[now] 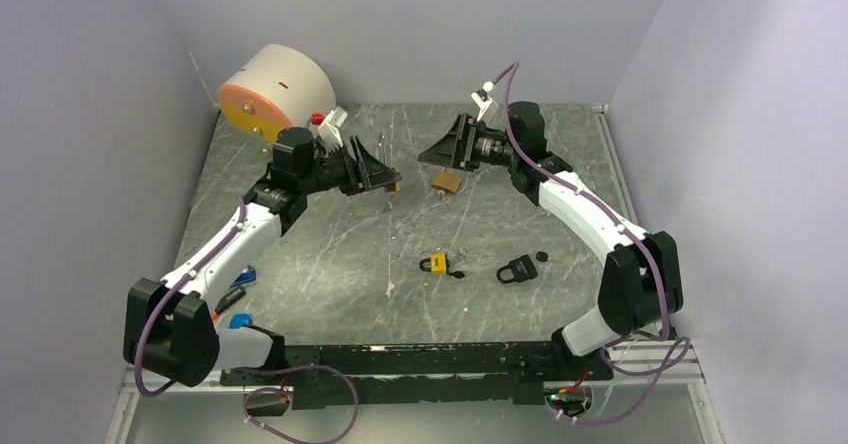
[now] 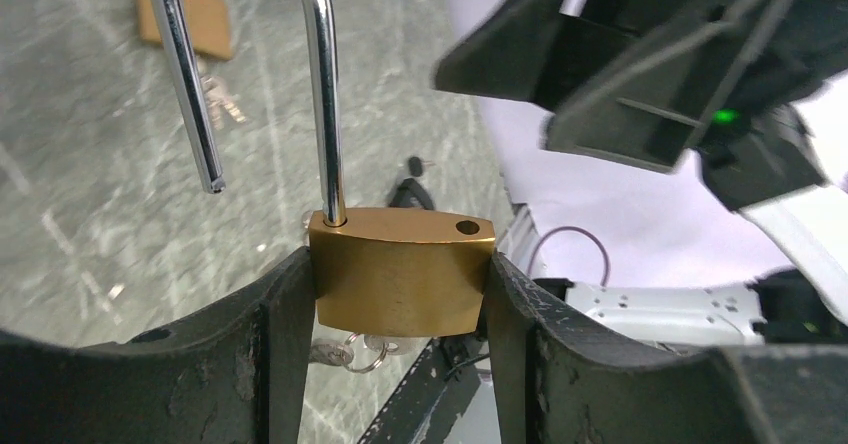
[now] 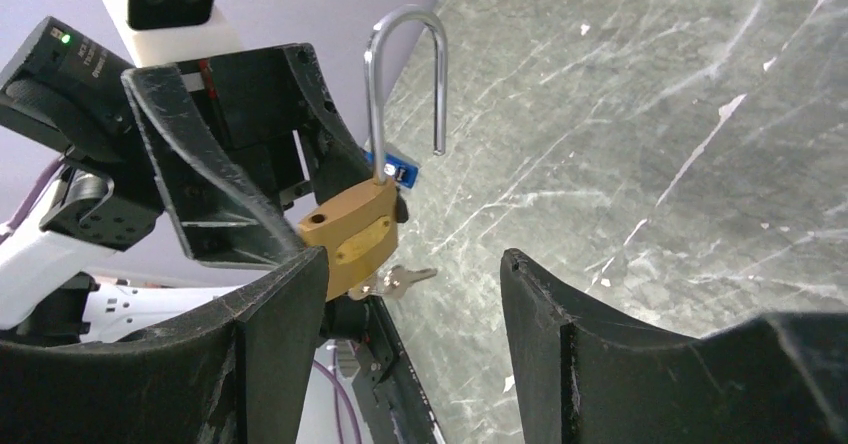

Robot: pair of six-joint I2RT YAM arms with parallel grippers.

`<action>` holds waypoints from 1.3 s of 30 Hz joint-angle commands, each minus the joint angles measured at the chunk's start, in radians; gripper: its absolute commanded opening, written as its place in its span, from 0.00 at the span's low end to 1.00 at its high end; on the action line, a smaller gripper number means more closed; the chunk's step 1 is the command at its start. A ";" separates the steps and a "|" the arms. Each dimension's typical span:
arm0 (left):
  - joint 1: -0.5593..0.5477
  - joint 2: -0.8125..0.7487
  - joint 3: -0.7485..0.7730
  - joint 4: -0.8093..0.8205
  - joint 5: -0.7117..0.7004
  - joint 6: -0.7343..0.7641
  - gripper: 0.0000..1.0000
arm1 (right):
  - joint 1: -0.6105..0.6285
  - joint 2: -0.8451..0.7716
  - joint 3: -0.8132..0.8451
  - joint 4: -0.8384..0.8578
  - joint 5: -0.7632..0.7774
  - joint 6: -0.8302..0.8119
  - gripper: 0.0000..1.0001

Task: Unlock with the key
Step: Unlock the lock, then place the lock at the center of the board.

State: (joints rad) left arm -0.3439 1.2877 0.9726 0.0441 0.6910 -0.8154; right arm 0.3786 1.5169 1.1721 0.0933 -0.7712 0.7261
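Observation:
My left gripper point(image 2: 400, 299) is shut on the body of a brass padlock point(image 2: 400, 269), held upright above the table. Its steel shackle point(image 2: 322, 84) is sprung open, with one leg free of the body. A key point(image 2: 355, 349) on a small ring hangs from the underside of the lock. In the right wrist view the same padlock point(image 3: 352, 236) and key point(image 3: 400, 279) sit just beyond my right gripper point(image 3: 415, 264), which is open with nothing between its fingers. From above, the left gripper point(image 1: 385, 176) and right gripper point(image 1: 437, 151) face each other a short gap apart.
A second brass padlock point(image 1: 447, 181) lies under the right gripper. A yellow padlock point(image 1: 437, 263) and a black padlock point(image 1: 517, 270) lie mid-table. A round cream and orange object point(image 1: 272, 92) stands at the back left. Small tools point(image 1: 235, 289) lie by the left arm's base.

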 commanded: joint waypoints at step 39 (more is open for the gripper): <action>0.247 0.126 -0.179 -0.459 -0.721 -0.080 0.15 | 0.004 0.056 0.048 -0.244 0.077 -0.080 0.61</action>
State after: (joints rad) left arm -0.1432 1.3552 0.7464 -0.5488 -0.1139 -0.9794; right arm 0.3813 1.5715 1.1774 -0.1596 -0.6804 0.6716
